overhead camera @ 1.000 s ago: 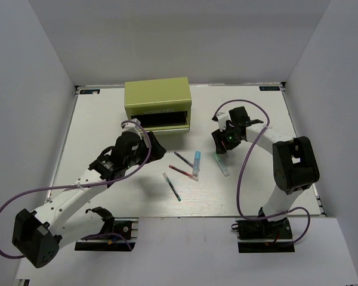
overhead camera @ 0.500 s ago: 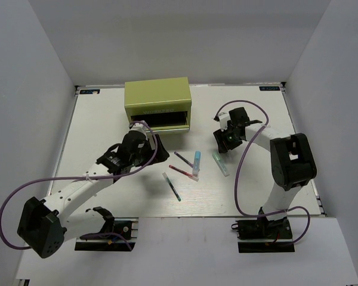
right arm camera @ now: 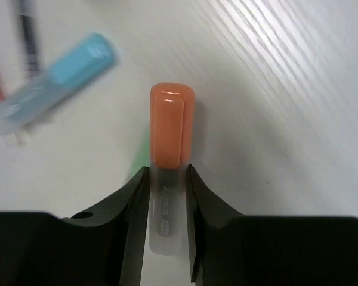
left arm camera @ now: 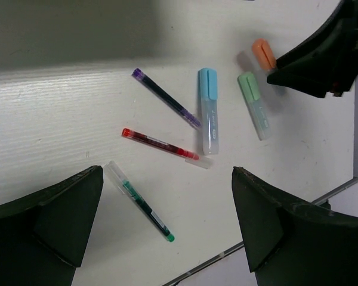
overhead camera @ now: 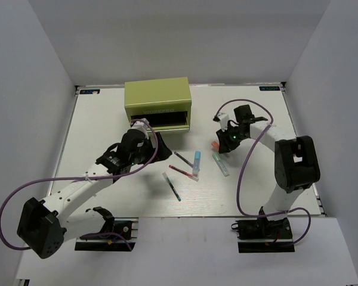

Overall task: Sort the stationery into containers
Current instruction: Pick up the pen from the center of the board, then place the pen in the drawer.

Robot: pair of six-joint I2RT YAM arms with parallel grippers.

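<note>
My right gripper (right arm camera: 167, 173) is shut on the pale barrel of the orange highlighter (right arm camera: 172, 131), whose orange cap (overhead camera: 214, 145) sticks out past the fingertips just over the table. The green highlighter (overhead camera: 221, 163) lies right below it. The light blue highlighter (left arm camera: 208, 110), dark pen (left arm camera: 166, 98), red pen (left arm camera: 161, 144) and white-green pen (left arm camera: 138, 199) lie loose mid-table. My left gripper (left arm camera: 167, 173) hovers open above them, holding nothing. The olive-green chest (overhead camera: 157, 101) stands at the back, a dark opening in its lower front.
White walls enclose the table on three sides. The left arm's purple cable (overhead camera: 24, 193) loops out over the near left. The right arm (overhead camera: 295, 164) stands folded at the right edge.
The right gripper's jaws have closed on the orange highlighter, and its cap now shows at the gripper's left. The left gripper has barely moved.
</note>
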